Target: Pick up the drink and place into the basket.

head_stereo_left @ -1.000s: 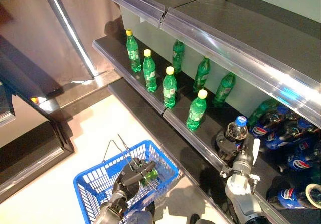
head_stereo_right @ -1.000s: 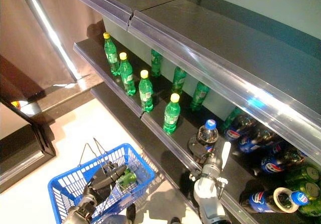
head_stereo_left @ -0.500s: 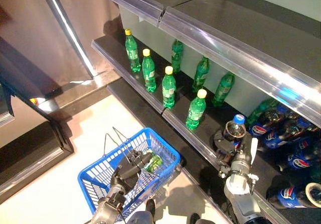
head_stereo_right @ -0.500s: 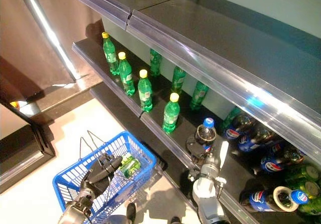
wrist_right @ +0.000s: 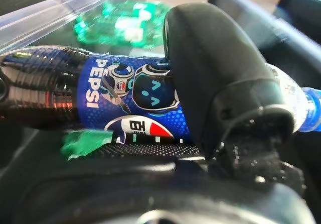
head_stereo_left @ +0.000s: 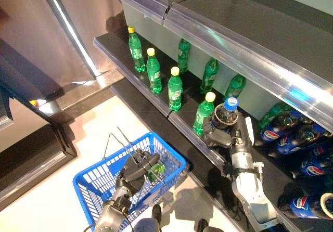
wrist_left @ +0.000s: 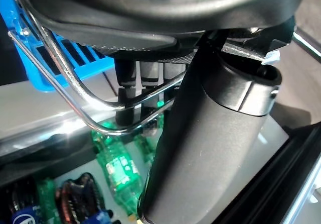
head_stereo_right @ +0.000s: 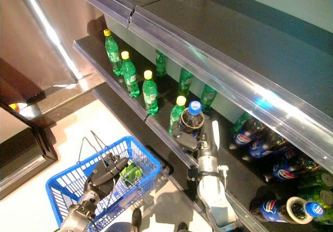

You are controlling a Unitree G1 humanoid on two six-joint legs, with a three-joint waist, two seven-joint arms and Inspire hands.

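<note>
While right hand (head_stereo_left: 231,138) grips cola bottle (wrist_right: 100,101) | dark, blue label, blue cap | left hand (head_stereo_left: 136,168) clutches basket (head_stereo_left: 93,182) handle

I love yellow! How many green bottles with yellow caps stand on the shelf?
4, lined along the shelf front: first bottle, second bottle, third bottle, fourth bottle beside the right hand. Back-row bottles' caps are hidden.

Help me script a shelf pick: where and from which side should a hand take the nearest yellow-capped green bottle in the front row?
Grip the green bottle round its straight labelled body, below the tapering neck, coming from the open aisle side. It stands upright at the shelf edge, with another row behind. The right hand, shut on the cola bottle, is right beside it.
</note>
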